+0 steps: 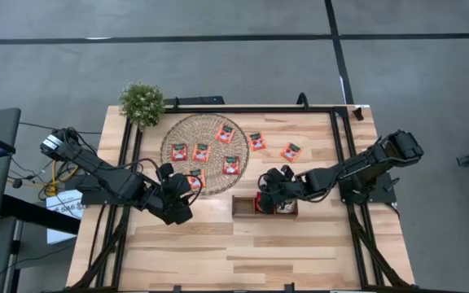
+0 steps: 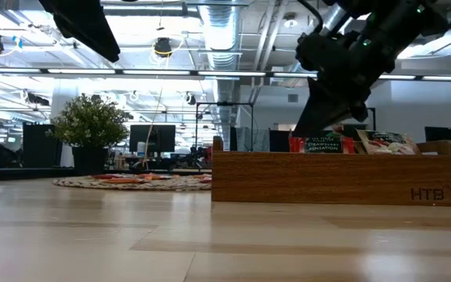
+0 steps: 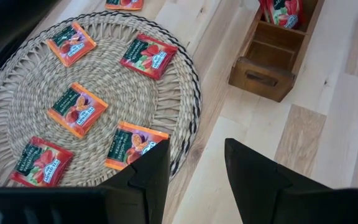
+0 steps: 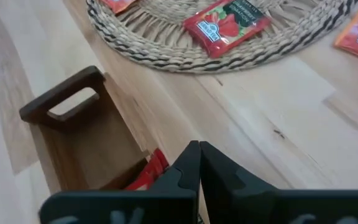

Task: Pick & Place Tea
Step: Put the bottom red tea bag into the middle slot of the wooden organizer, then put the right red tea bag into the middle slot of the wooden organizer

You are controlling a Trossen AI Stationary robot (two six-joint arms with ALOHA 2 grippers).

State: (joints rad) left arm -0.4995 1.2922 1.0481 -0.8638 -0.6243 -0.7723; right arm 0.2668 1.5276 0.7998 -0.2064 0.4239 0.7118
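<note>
Right gripper (image 1: 265,201) – fingers shut, empty, above your brown wooden tray (image 1: 243,213) holding red tea sachets (image 2: 323,144); left gripper (image 1: 187,193) – fingers part open, poised over woven mat (image 1: 187,128).

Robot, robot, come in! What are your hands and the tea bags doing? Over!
Right gripper shut over the wooden tray. Left gripper open at the woven mat's edge. Tea sachets on mat, some already in tray. Nothing blocking.

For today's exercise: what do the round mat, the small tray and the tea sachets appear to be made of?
Round mat: woven natural fibre, likely straw or seagrass; coiled strands, dark braided rim, matte.
Small tray: dark stained wood, with visible grain and a satin finish.
Tea sachets: printed foil or coated paper, probably; flat, with a slight sheen and crimped edges.
</note>
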